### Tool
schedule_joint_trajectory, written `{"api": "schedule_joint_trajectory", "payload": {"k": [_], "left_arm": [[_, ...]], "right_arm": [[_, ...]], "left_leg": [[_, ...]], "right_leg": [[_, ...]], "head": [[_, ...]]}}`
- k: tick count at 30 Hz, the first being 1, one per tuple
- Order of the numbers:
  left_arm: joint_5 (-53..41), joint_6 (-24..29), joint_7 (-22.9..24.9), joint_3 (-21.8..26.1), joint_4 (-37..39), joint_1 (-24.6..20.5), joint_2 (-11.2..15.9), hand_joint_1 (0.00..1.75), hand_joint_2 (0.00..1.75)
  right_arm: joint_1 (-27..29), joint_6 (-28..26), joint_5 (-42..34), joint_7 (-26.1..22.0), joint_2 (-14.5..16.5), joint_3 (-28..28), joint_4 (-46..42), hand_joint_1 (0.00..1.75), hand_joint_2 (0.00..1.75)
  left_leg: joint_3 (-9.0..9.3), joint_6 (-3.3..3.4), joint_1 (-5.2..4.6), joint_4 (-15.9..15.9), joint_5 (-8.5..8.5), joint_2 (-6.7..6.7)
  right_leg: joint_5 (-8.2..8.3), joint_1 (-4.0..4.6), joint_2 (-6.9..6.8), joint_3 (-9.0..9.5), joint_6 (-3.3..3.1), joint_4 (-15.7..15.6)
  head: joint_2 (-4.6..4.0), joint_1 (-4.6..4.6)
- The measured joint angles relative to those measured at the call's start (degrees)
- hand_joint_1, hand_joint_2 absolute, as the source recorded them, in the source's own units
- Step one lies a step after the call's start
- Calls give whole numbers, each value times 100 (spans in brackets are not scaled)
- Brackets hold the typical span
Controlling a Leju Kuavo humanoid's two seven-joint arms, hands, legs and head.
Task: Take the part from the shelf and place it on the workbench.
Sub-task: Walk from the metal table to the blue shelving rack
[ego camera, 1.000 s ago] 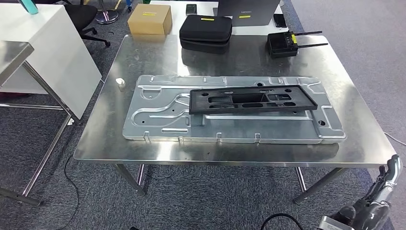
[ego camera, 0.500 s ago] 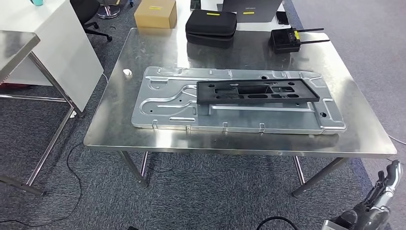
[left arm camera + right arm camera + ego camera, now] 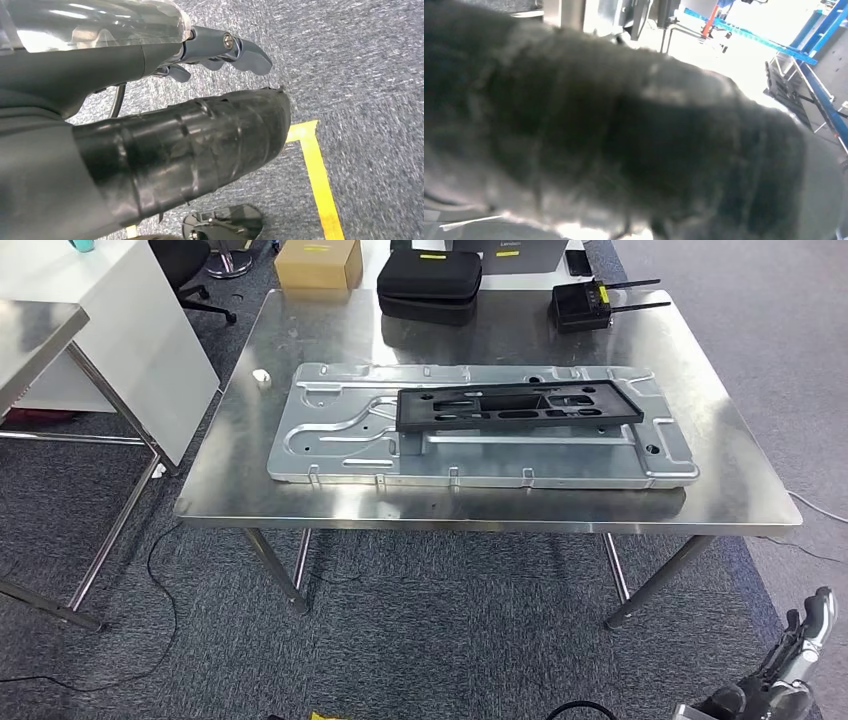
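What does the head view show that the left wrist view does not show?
Head view alone: the steel workbench carrying the silver panel, with the black part lying on it, and the right hand low beside the table. Left wrist view alone: the left hand, its fingers holding nothing, and yellow floor tape. Shared: grey carpet.

Black case [image 3: 429, 284] beside cardboard box [image 3: 319, 262]

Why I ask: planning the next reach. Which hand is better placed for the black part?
Probably right: the right hand hangs nearer the black part; the left hand hangs over carpet.
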Motion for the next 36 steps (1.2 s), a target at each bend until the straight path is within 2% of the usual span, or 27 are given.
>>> {"api": "schedule_joint_trajectory", "payload": {"k": [1,2,4,5,7,9,10,11,12,14,15,16,17,19,20,21,22,24,25,26,27,29,31,32,34,35,36], "left_arm": [[2,5,-1,16,0,-1,1,0,0],[3,8,-1,28,0,-2,3,0,0],[4,10,0,40,1,5,3,0,0],[5,11,1,42,1,3,2,0,0],[5,11,1,44,0,3,-1,0,0],[4,11,1,44,0,9,0,0,0],[5,11,1,44,0,13,1,0,0],[4,11,1,44,0,14,1,0,0],[2,11,1,44,0,14,2,0,0],[-7,9,4,44,0,13,2,0,0],[-10,8,6,45,0,12,2,0,0],[-12,5,8,45,0,11,2,0,0],[-14,3,9,45,0,9,2,0,0],[-28,0,10,44,0,12,3,0,0],[-36,0,9,44,0,14,5,0,0],[-43,-1,5,44,0,19,7,0,0],[-45,-2,-2,44,0,22,9,0,0],[-42,-2,-19,44,0,24,13,0,0],[-38,-3,-25,44,0,25,15,0,0],[-34,-3,-27,44,0,25,18,0,0],[-31,-4,-26,45,0,24,21,0,0],[-30,-4,-20,45,0,18,25,0,0],[-31,-5,-7,45,1,7,28,0,0],[-32,-5,-1,44,1,2,29,0,0],[-32,-7,8,45,1,10,32,0,0],[-32,-8,11,46,1,13,32,0,0],[-32,-9,14,46,1,14,32,0,0]], "right_arm": [[14,1,-7,-7,19,-15,2,0,0],[28,1,-14,-16,38,-33,4,0,0],[59,2,-28,-45,67,-76,7,0,0],[78,2,-32,-62,77,-101,7,0,0],[106,2,-34,-89,93,-144,7,0,0],[120,1,-34,-99,105,-177,8,0,0],[126,1,-34,-101,108,-190,11,0,0],[129,1,-34,-104,110,-202,16,0,0],[131,2,-31,-105,111,-209,22,0,0],[129,2,-21,-109,115,-216,30,0,0],[125,1,-15,-111,119,-216,31,0,0],[125,1,-10,-113,124,-218,31,0,0],[126,1,-6,-115,131,-221,32,0,0],[131,1,3,-119,146,-227,34,0,0],[129,1,10,-120,156,-229,35,0,0],[126,1,17,-121,167,-230,36,0,0],[124,2,23,-121,179,-231,37,0,0],[121,2,30,-120,197,-234,50,0,0],[121,2,31,-120,203,-235,62,0,0],[120,2,31,-119,206,-235,75,0,0],[119,2,31,-118,207,-235,89,0,0],[115,2,32,-115,208,-235,110,0,0],[109,2,37,-116,210,-235,120,0,0],[105,2,40,-117,211,-235,122,0,0],[98,2,46,-118,215,-235,127,0,0],[99,2,46,-116,216,-235,128,0,0],[100,2,48,-115,217,-235,130,0,0]], "left_leg": [[123,29,-14,-223,4,-3],[141,56,-31,-298,-4,-5],[70,122,-18,-320,79,5],[24,168,-4,-333,130,14],[-103,247,19,-358,249,39],[-248,274,12,-350,358,50],[-320,271,9,-341,412,56],[-391,264,8,-328,464,58],[-460,254,8,-312,511,59],[-575,223,7,-271,588,54],[-617,198,2,-251,622,50],[-639,166,-3,-239,657,47],[-653,130,-5,-238,696,47],[-668,54,-7,-260,770,43],[-693,21,0,-238,740,36],[-743,-7,3,-136,609,27],[-823,-28,9,82,377,19],[-1017,-61,19,787,-188,14],[-1070,-73,21,1107,-345,14],[-1048,-79,21,1280,-361,15],[-924,-77,21,1245,-256,15],[-401,-43,20,623,10,12],[82,10,-2,-112,49,6],[180,35,-15,-297,16,3],[143,100,-22,-356,52,8],[112,143,-14,-374,97,19],[64,197,-3,-391,154,30]], "right_leg": [[28,4,1,-14,30,21],[64,5,1,-24,64,24],[113,3,11,-41,133,29],[40,0,18,-80,165,83],[-391,-22,31,-237,220,491],[-892,-41,30,-427,267,1184],[-990,-50,30,-457,282,1448],[-963,-55,30,-397,290,1543],[-837,-59,29,-228,289,1424],[-588,-58,29,355,256,671],[-555,-44,31,628,231,259],[-565,-27,32,804,202,-37],[-596,-8,33,879,175,-193],[-533,-1,30,838,105,-250],[-480,-14,21,802,64,-267],[-421,-29,11,751,20,-289],[-360,-44,1,689,-15,-302],[-258,-39,-11,536,-51,-287],[-206,-36,-14,455,-52,-270],[-157,-34,-16,371,-47,-247],[-112,-33,-17,290,-37,-219],[-39,-32,-16,146,-2,-144],[20,-19,-16,53,52,-65],[53,-14,-18,33,84,-41],[124,-10,-17,14,154,-41],[107,-16,-8,-11,186,-18],[-5,-21,3,-59,218,71]], "head": [[0,0],[0,2],[0,2],[0,6],[0,11],[0,14],[0,14],[0,14],[0,14],[0,13],[0,11],[0,11],[0,14],[0,26],[0,29],[0,24],[0,16],[0,5],[0,5],[0,5],[0,5],[0,4],[0,8],[0,4],[0,4],[0,3],[0,9]]}}
